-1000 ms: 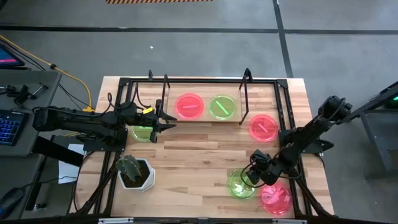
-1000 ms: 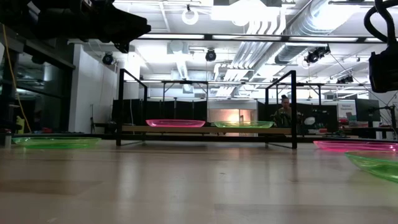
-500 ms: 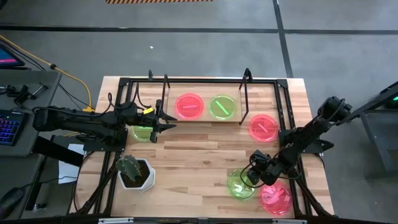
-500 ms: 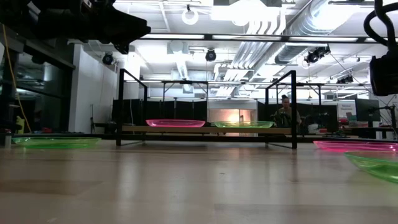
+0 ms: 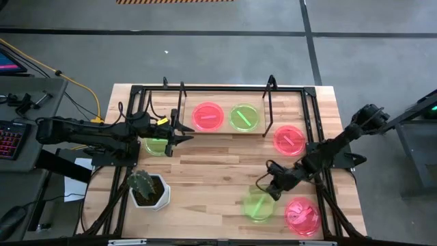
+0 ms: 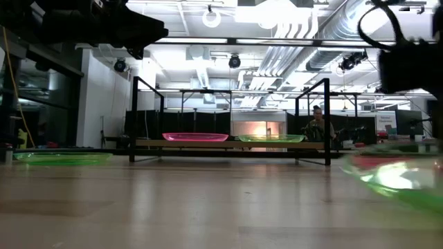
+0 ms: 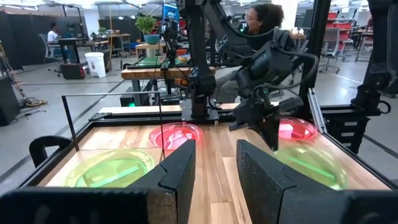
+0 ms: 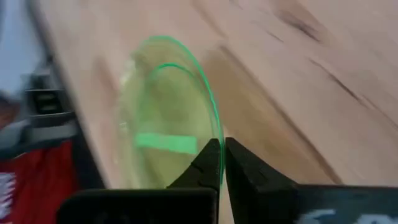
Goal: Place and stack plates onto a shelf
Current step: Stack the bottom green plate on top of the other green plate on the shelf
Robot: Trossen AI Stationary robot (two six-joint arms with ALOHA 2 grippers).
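My right gripper (image 5: 268, 189) is shut on a neon green plate (image 5: 258, 206) at the table's near right. A pink plate (image 5: 301, 215) lies flat on the table beside it, and another pink plate (image 5: 289, 140) lies farther back. On the shelf (image 5: 226, 131) a pink plate (image 5: 208, 116) and a green plate (image 5: 244, 117) lie side by side. My left gripper (image 5: 179, 137) stands open over the table's left, its fingers (image 7: 180, 171) empty, next to a green plate (image 5: 156, 145) on the table. My right gripper pinches the green plate's rim (image 8: 213, 134) between its two shut fingers, on the plate's far right side. The fingers slant down at it from the table's right. The plate (image 6: 398, 181) sits tilted with the held side raised; I cannot tell whether its near edge touches the table.
A white pot with a cactus (image 5: 147, 189) stands at the near left. The black frame (image 5: 313, 147) runs around the tabletop, and the shelf's black upright rods (image 5: 267, 109) stand at its ends. Bare wood (image 5: 212, 171) lies between the two arms.
My right gripper has shut on the green plate's rim and gone toward the table's left edge. The plate has shifted left with it and its held side has come up off the table.
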